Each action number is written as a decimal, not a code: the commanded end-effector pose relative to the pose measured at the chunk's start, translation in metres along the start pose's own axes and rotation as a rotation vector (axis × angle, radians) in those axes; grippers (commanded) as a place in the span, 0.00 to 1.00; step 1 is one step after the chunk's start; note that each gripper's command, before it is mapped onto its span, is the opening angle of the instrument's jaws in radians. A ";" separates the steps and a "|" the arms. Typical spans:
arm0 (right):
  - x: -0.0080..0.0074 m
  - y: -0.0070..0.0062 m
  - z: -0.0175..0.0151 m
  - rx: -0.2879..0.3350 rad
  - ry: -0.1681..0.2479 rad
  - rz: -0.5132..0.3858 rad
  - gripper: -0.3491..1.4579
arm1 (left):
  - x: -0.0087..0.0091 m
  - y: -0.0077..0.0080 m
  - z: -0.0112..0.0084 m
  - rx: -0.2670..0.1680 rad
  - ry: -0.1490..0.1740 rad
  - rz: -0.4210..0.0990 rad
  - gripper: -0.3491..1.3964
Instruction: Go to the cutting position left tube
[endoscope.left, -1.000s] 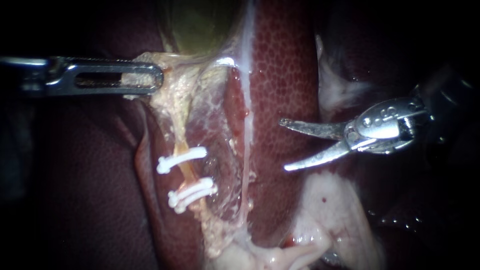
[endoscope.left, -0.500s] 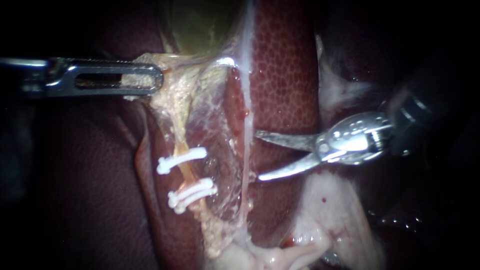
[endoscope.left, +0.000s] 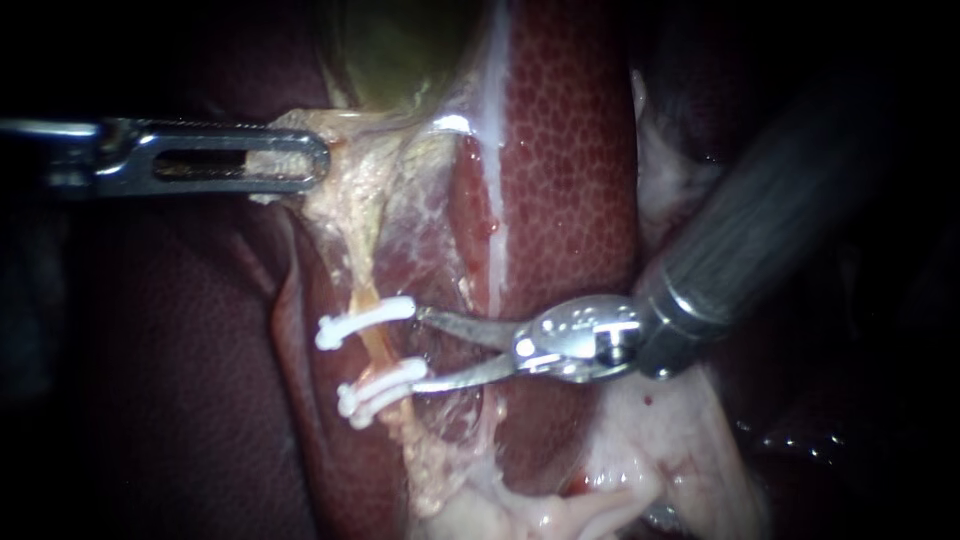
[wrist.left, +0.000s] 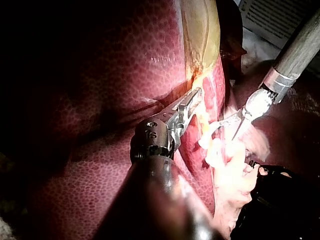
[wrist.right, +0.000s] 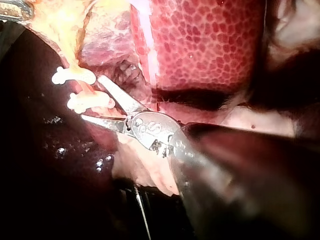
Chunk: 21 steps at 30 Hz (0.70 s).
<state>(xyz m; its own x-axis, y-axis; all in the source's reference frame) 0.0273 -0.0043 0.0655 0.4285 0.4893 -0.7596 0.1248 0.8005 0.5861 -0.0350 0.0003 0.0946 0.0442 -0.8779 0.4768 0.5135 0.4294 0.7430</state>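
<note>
Thin orange-yellow tube (endoscope.left: 376, 343), crossed by white plastic clips (endoscope.left: 365, 320) above and below, lies left of the mottled red liver (endoscope.left: 570, 180). Right tool (endoscope.left: 418, 350): curved metal jaws apart, tips just beside the tube between the clips. Left tool (endoscope.left: 300, 157): slotted jaws clamped on pale yellowish tissue (endoscope.left: 350, 190) under the green gallbladder (endoscope.left: 400, 50)

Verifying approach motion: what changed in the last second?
The right instrument with curved metal blades swung left across the mottled dark red liver; its open blades now point at the thin yellowish tube between the white plastic clips, tips by the clip ends. Nothing taken or released. Unchanged: left instrument shut on pale yellowish tissue, clips, tube.
</note>
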 end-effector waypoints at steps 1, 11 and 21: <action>-0.0001 0.0000 0.0005 0.006 -0.001 0.001 0.99 | 0.0000 -0.0001 0.0000 -0.001 0.000 0.000 0.00; 0.0008 -0.0002 0.0017 0.036 -0.003 0.011 0.99 | 0.0000 -0.0002 0.0000 -0.002 -0.001 0.000 0.00; 0.0017 -0.0003 0.0016 0.097 0.000 -0.010 0.97 | 0.0000 -0.0002 0.0002 -0.003 -0.001 0.000 0.00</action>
<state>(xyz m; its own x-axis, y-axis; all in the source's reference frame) 0.0295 -0.0042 0.0645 0.4260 0.4811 -0.7662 0.2187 0.7670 0.6032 -0.0352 0.0003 0.0945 0.0432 -0.8776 0.4774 0.5154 0.4289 0.7419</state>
